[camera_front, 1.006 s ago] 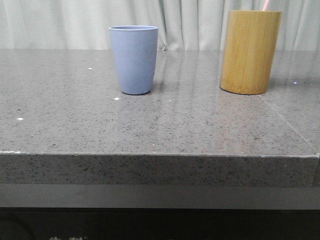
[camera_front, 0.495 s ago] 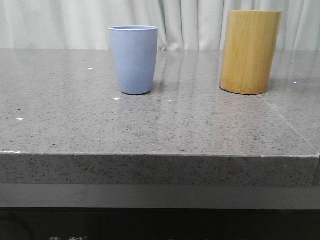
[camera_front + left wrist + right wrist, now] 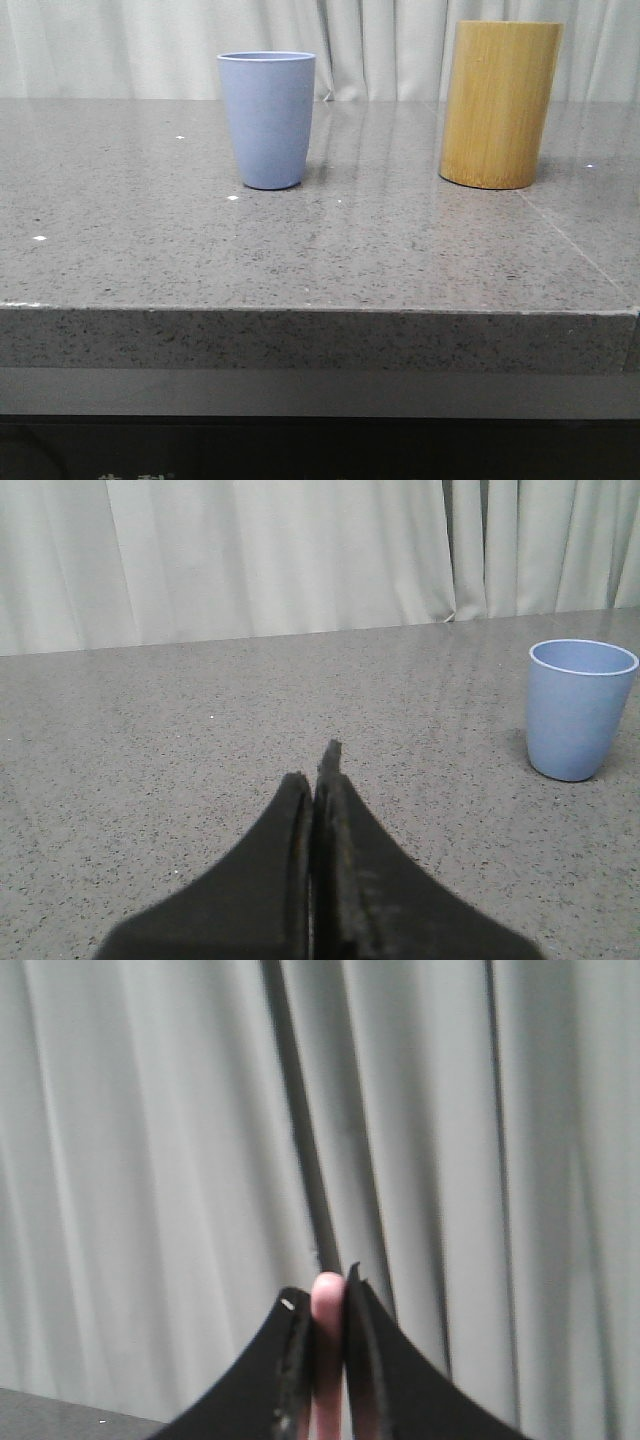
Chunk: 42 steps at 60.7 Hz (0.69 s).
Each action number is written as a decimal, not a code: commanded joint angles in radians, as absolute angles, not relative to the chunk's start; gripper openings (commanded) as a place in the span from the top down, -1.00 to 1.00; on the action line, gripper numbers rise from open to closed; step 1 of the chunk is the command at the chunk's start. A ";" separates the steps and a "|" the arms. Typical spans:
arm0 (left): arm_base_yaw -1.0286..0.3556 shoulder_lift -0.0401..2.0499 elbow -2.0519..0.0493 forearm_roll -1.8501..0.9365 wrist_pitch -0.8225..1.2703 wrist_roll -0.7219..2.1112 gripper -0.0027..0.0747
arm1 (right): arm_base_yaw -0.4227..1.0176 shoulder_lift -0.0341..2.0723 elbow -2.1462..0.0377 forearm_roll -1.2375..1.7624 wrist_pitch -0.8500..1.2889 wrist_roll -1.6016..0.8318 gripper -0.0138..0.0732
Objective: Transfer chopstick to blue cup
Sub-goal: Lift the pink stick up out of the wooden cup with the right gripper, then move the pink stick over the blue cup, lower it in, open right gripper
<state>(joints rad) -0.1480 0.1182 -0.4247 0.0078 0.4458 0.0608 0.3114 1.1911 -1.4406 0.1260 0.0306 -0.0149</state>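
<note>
The right hand (image 3: 325,1310) was clenched on the chopstick (image 3: 326,1360), whose pale pink end stood up between the two dark fingers (image 3: 290,1360), and behind it hung a pale curtain (image 3: 150,1160), so the hand seemed to be raised well above the tabletop (image 3: 300,250). The left hand (image 3: 318,790) was clenched on nothing, its fingers pressed together, and it hung low over the grey stone surface, with the blue cup (image 3: 580,710) off to one side and well apart from it. In the front view the blue cup (image 3: 267,120) stood upright and looked empty, and the taller bamboo holder (image 3: 500,105) stood upright well apart from it, on the robot's right. I judge that the step in hand was to carry the stick across to the cup. To do this well, the right hand should keep the stick nearly vertical, bring its lower end over the middle of the cup's mouth, go down slowly, and let go only when the end is inside the rim. A push against the cup wall could tip this light cup.
</note>
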 commanded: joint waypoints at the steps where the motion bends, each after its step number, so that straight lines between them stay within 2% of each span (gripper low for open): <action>1: -0.147 0.131 -0.450 0.007 0.342 0.052 0.98 | 0.399 1.231 -1.540 0.062 -0.034 -0.021 0.77; 17: -0.147 0.131 -0.450 0.007 0.314 0.052 0.98 | 0.588 1.492 -1.733 0.014 0.066 -0.021 0.77; 42: -0.147 0.131 -0.450 0.007 0.314 0.052 0.98 | 0.620 1.640 -1.744 0.014 0.121 -0.021 0.77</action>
<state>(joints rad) -0.1480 0.1182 -0.4247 0.0096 0.3998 0.0608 0.6187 1.6688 -1.7034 0.0275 0.1785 -0.0149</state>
